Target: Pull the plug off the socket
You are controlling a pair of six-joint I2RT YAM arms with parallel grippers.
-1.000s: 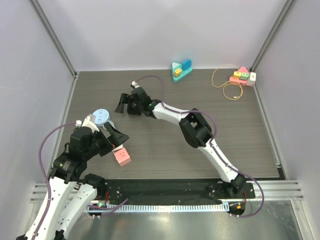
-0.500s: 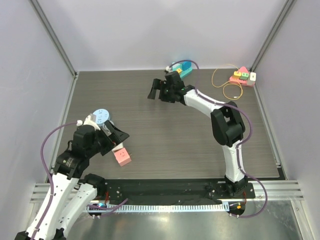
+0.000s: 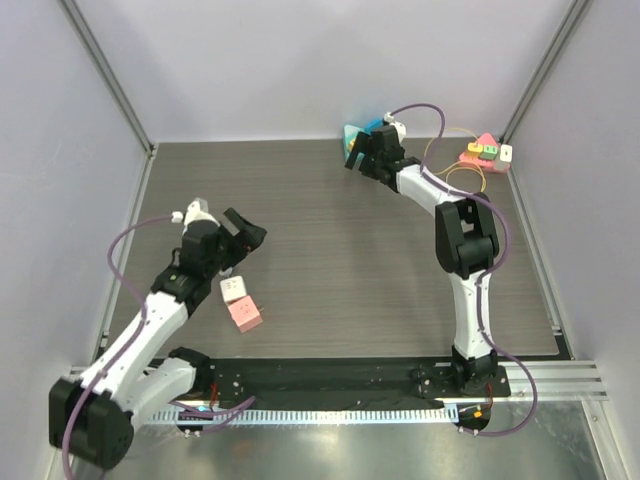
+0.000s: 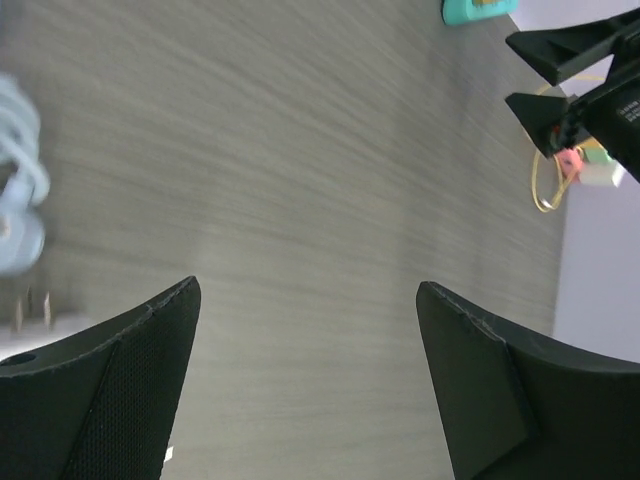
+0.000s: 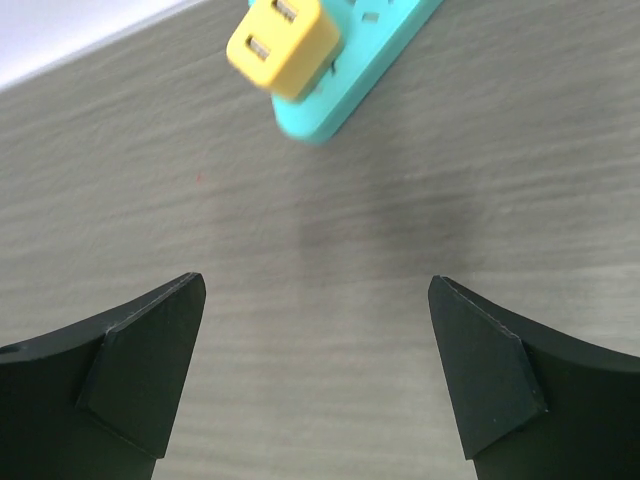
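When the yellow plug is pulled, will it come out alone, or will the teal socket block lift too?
The yellow plug looks stiff and boxy, so its flat sides should grip well. The teal socket block looks small and light, and nothing visible fastens it to the table, so it will probably lift or slide along unless held down.

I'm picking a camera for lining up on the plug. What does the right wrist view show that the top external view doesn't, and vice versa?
Only the right wrist: the two slots in the face of the yellow plug, seated on the teal socket, ahead of the open right gripper. Only the top external: the left gripper, the pink block with a white plug beside it, and the pink socket with its orange cable at the far right. Both: the yellow plug, at least partly, the teal socket, the right gripper and the wood-grain table.
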